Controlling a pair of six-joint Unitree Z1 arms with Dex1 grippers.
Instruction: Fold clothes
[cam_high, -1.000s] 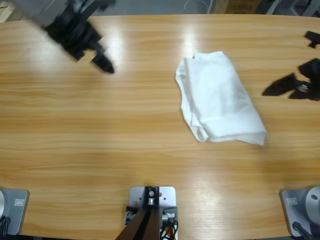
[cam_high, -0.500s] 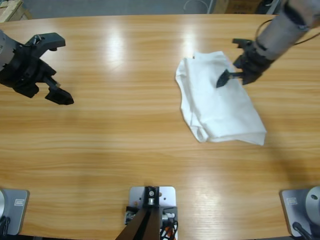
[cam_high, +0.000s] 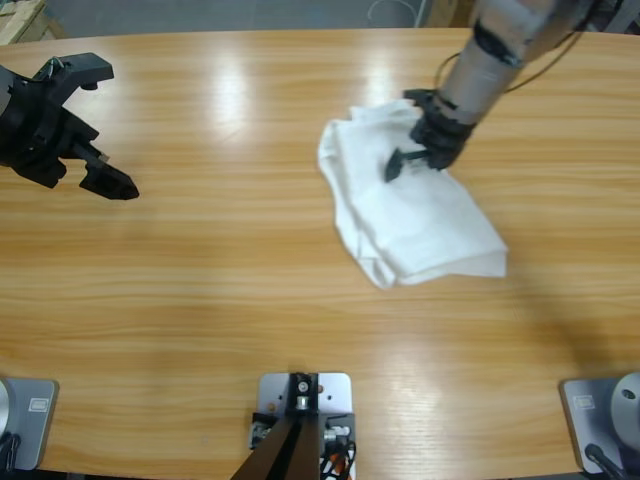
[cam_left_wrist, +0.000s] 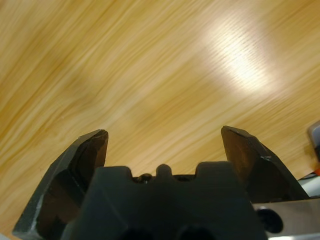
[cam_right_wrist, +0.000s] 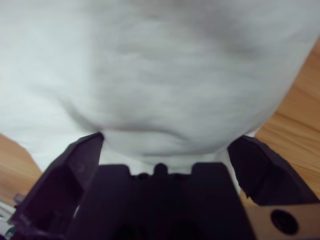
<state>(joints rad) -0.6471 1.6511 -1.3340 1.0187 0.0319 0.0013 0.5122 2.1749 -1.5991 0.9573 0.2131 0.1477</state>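
One folded white T-shirt (cam_high: 410, 205), two arms

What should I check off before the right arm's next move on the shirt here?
1. Right hand over the white T-shirt: ok.
2. Right hand open, cloth between its jaws in the wrist view: ok.
3. Cloth actually pinched: not ok, jaws apart.
4. Left hand open, away from the shirt, over bare table: ok.
5. Shirt folded into a tidy bundle: cannot tell, edges look rumpled.
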